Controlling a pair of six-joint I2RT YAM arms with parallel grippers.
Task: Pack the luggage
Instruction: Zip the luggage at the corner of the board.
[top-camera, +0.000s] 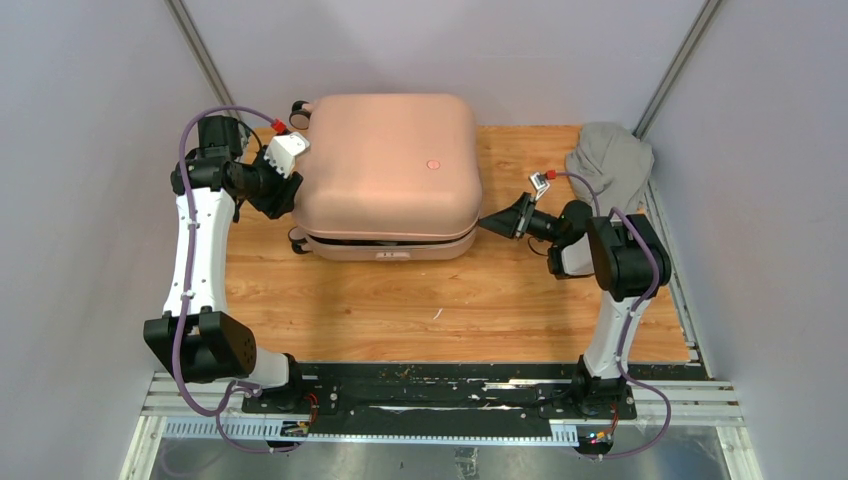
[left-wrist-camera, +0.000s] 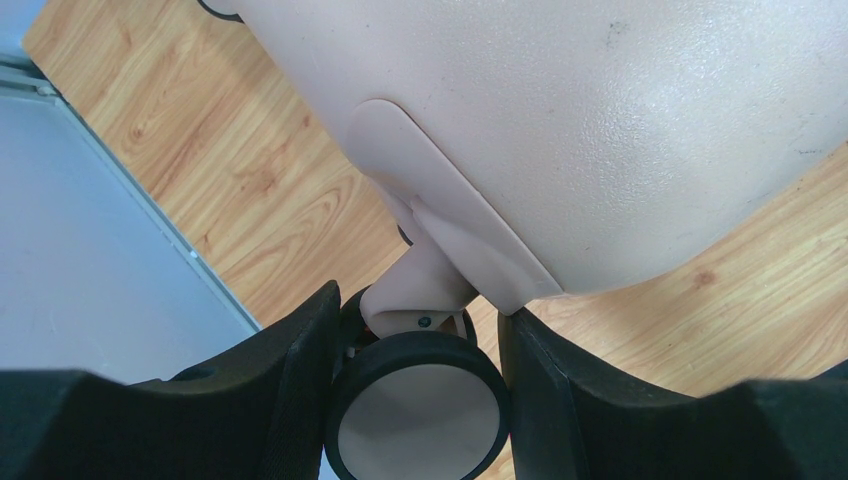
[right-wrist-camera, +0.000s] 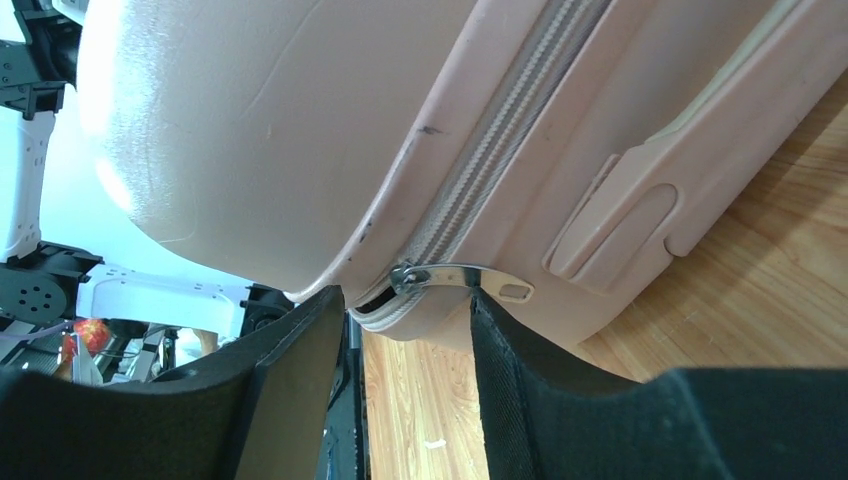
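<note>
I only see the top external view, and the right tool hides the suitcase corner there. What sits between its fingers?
Observer: The metal zipper pull at the corner of the luggage. The right tool is open and not gripping it.
Operator: Is the zipper closed there?
Observer: Above the slider the zipper is meshed; just below it a small gap seems to show.
Operator: And the left tool?
Observer: The left tool has a black caster wheel between its fingers; I cannot tell whether they squeeze it.
</note>
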